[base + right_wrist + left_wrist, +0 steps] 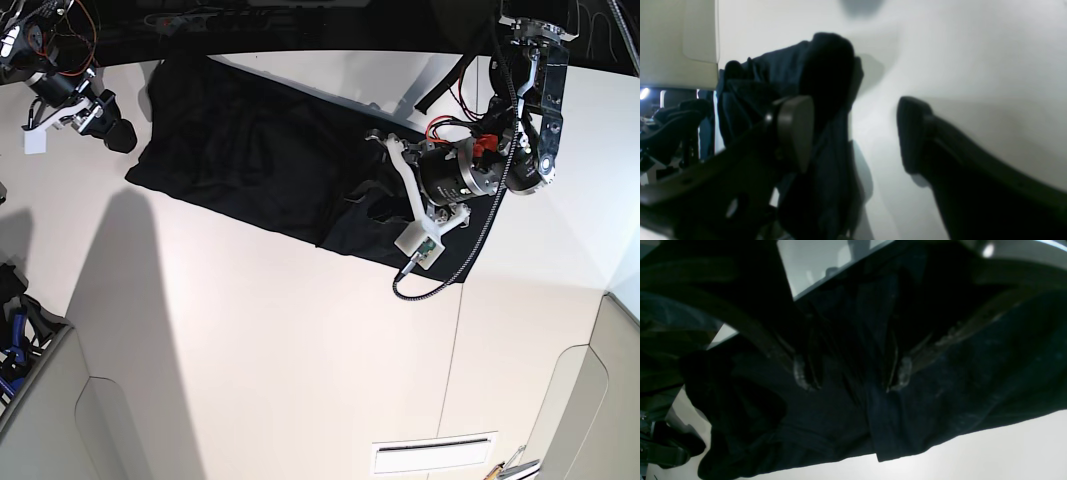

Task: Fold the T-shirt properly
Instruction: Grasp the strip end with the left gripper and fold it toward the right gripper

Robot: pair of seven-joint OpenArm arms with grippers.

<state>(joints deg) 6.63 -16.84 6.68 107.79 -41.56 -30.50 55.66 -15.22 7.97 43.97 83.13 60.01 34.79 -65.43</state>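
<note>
The black T-shirt [250,150] lies spread and wrinkled across the far part of the white table [300,350]. My left gripper [368,185] hovers high over the shirt's right part. In the left wrist view it [853,376] is open, both fingertips [803,375] well above the dark fabric [957,390], with a raised fold between them. My right gripper [112,132] is at the shirt's left edge. In the right wrist view it [853,133] is open and empty, with bare table in the gap and a bunched shirt edge [780,73] behind one finger [795,133].
A black cable [445,265] loops from the left arm's wrist over the table. A small white block [35,140] sits on the right arm's wrist at the far left. A vent slot [430,455] is at the near edge. Blue clutter [12,345] lies off the table's left side.
</note>
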